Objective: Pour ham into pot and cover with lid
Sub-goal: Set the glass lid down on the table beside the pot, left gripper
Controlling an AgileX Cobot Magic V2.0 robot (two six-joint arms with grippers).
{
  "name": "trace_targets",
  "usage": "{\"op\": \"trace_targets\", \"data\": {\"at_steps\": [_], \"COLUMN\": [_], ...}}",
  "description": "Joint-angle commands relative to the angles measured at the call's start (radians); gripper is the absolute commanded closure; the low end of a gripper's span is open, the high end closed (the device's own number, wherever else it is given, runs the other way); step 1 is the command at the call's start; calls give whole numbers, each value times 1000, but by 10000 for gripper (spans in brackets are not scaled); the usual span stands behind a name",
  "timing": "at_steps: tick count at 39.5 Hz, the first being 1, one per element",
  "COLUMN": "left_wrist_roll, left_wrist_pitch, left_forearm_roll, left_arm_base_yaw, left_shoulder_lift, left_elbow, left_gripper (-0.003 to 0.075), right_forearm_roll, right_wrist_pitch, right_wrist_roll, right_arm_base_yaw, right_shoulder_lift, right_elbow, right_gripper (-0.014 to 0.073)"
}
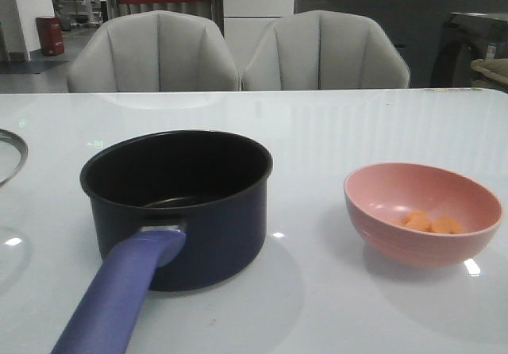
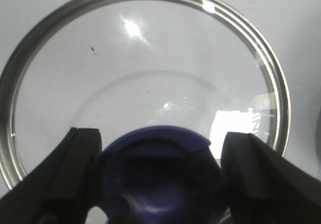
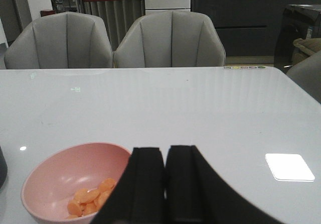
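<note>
Between my left gripper's [image 2: 160, 184] fingers [image 2: 70, 174] sits the lid's [image 2: 150, 73] knob [image 2: 160, 169], with no gap showing on either side, so the lid is clamped and off the table. My worry is order: the ham [image 1: 432, 224] is in the bowl [image 1: 422, 211], the pot [image 1: 178, 203] stands empty, and if I take the lid over now it blocks the pour. A grip low or off-centre on that rounded knob could also let the glass tilt and slip. On the right, the gripper [image 3: 165, 184] has its fingers pressed together, holding nothing, with the bowl just beside and below its tips; from there I judge it must open wide to catch the rim, and a careless approach could shove the bowl or tip the slices onto the table [image 1: 333, 132]. Both arms are out of the front view, the left hanging steeply over the lid, the right looking level across the table
</note>
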Motion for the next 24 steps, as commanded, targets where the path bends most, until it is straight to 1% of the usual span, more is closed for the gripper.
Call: {"op": "trace_targets", "data": {"at_steps": [1, 5, 10, 12, 14, 18, 19, 22, 24], "left_wrist_roll": [5, 5, 10, 14, 23, 44, 44, 44, 44], "left_wrist_pitch": [-102, -129, -129, -129, -131, -129, -129, -129, -127], "left_forearm_roll": [-29, -37, -58, -66, -68, -86, -86, -86, -84], "left_arm_base_yaw": [0, 0, 0, 0, 0, 0, 0, 0, 0], "left_shoulder_lift": [-34, 8, 57, 71, 81, 91, 92, 93, 93], "left_elbow": [27, 55, 57, 57, 57, 57, 57, 57, 57], "left_gripper": [460, 459, 452, 421, 370, 230, 205, 150, 146], "right_forearm_roll": [-9, -9, -9, -9, -9, -9, -9, -9, -9], "right_wrist_pitch": [-72, -72, -72, -72, -72, -72, -72, -72, -72], "right_wrist_roll": [-4, -4, -4, -4, -4, -4, -4, -4, -4], "right_arm_base_yaw": [-7, -7, -7, -7, -7, -7, -7, -7, -7], "right_shoulder_lift": [-20, -20, -20, -20, -20, -20, -20, -20, -20], "right_elbow": [10, 10, 10, 10, 10, 10, 10, 10, 10], "right_gripper": [445, 445, 445, 445, 445, 445, 445, 445, 445]}}
